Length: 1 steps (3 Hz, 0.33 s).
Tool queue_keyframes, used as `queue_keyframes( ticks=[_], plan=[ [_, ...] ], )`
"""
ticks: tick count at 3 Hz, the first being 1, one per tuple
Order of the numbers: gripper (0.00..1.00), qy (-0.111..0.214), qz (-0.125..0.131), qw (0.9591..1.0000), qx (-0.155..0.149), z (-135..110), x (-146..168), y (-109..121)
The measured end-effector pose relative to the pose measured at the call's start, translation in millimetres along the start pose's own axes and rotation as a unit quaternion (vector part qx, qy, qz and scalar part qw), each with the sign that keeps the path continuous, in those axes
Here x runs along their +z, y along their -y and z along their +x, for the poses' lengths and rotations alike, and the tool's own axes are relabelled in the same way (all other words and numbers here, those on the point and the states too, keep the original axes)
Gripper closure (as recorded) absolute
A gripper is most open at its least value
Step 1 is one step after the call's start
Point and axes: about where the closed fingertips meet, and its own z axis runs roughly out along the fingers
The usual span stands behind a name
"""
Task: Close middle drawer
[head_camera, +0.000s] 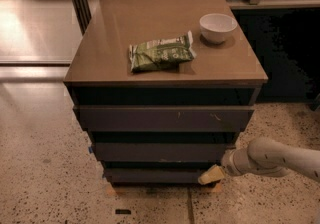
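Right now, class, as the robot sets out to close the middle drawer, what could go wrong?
1. The gripper sits by the bottom drawer's right end, below the middle drawer; it may push the wrong front.
2. A push that far right might skew the drawer.
3. A jolt could shift the bowl or packet on top.

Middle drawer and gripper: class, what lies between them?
No object: in the camera view only a dark strip separates the middle drawer from the gripper, which sits just below its right end, at the lowest drawer front.
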Motion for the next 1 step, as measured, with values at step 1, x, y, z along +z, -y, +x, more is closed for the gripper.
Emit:
queue_keyframes(
  ticks=[1],
  plan=[
    [0.0, 0.0, 0.0, 1.0, 0.0, 0.0, 0.0, 0.0]
  ],
)
